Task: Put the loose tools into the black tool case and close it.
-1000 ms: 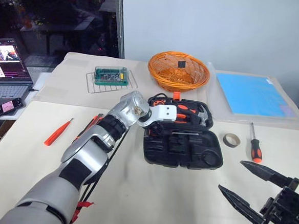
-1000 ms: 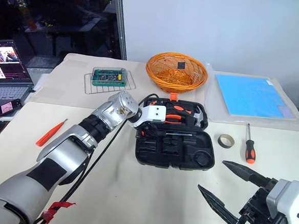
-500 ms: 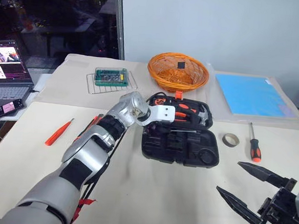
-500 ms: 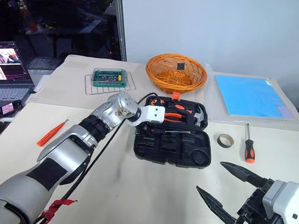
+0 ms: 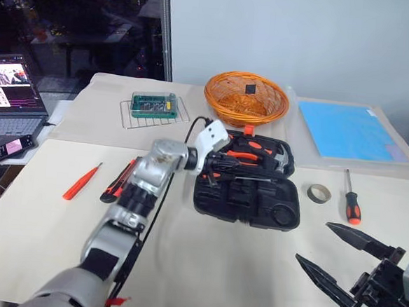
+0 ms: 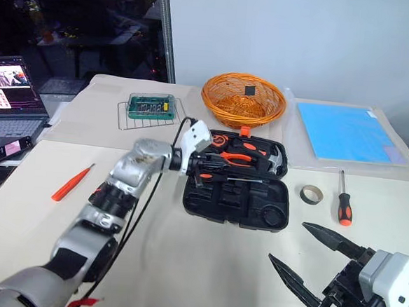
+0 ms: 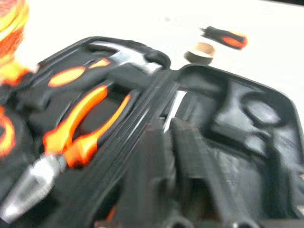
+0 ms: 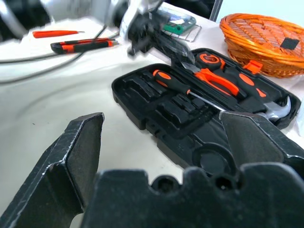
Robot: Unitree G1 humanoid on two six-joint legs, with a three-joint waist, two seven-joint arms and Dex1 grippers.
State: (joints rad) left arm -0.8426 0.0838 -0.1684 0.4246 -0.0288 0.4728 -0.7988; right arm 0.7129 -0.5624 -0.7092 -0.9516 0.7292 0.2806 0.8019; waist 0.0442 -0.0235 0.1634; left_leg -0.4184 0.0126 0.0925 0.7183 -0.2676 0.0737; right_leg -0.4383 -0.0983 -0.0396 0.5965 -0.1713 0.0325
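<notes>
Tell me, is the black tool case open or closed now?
Open. The black tool case lies spread flat on the table, both halves facing up: orange-handled pliers and a hammer sit in the far half, shaped slots show in the near half.

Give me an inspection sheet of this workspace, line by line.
Surface: beige table.
Job's things: black tool case open, pliers and hammer in its far half, a screwdriver lying in it; loose orange screwdriver, utility knife, tape roll, second screwdriver on the table.
Clutter: wicker basket, green case of small bits on a wire rack, blue sheet.
Hands: left hand shut at the case's left end; right hand open, empty.
Cables: black cable along the left arm.
Surroundings: laptop, phone, dark window, white wall.
</notes>
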